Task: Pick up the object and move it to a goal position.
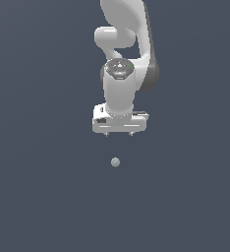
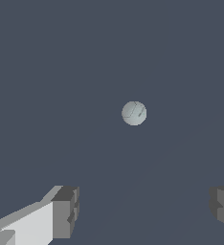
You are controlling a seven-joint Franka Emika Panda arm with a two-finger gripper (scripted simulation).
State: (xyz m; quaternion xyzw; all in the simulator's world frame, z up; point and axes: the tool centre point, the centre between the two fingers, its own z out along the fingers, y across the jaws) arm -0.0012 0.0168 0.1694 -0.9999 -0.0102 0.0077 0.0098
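The white arm (image 1: 121, 93) hangs over the dark surface (image 1: 38, 187), its jaws spread wide and holding nothing. The small pale ball (image 1: 115, 162) lies on the surface, apart from the fingertips (image 2: 66, 210).

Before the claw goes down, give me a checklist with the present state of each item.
1. Claw open: ok, fingers stand wide apart.
2. Claw empty: ok, nothing between the fingers.
3. Ball in sight: ok, both views show it.
4. Ball free: ok, it lies alone on the floor, untouched.
5. Claw centred over ball: not ok, in the wrist view the ball sits off from the gap between the fingers.
6. Goal position: cannot tell, no marker shows.
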